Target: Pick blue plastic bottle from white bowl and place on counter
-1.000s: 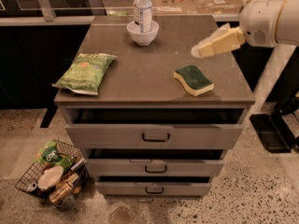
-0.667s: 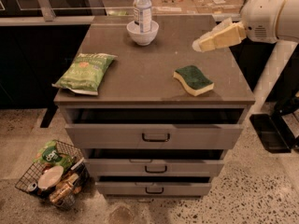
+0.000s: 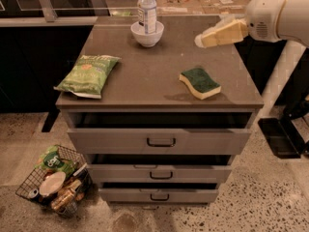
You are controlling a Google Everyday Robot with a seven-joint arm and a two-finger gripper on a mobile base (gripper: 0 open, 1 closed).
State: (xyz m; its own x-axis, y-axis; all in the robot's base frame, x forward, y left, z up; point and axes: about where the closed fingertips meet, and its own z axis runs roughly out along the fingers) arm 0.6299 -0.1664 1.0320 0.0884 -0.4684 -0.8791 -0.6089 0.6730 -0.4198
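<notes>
Since the earlier frame the gripper [image 3: 200,40] has edged toward the back of the counter [image 3: 145,76]; the bottle [image 3: 147,11], the bowl [image 3: 147,35] and all else on top are unchanged.

Position: the gripper hangs above the right rear part of the counter, pointing left toward the bowl and well apart from it. It holds nothing. It is set wide open.

Task item: the bottle stands upright inside the bowl at the back centre of the counter, its white cap and most of its body clear above the rim. It is not yet touched.

Other items noted: a green sponge [image 3: 200,82] lies at the front right, below and ahead of the gripper. A green snack bag [image 3: 88,75] lies at the front left. Neither sits on a straight line between gripper and bowl.

Handling, my judgement: the bottle looks like thin clear plastic, light, smooth and likely to dent or slip under a hard squeeze. The bowl appears small with a narrow foot, so a sideways knock could tip or slide it. I would take the bottle across the labelled body above the rim, below the shoulder, where the wall is straight. I would lift straight up before carrying it aside, so that the base clears the rim.
</notes>
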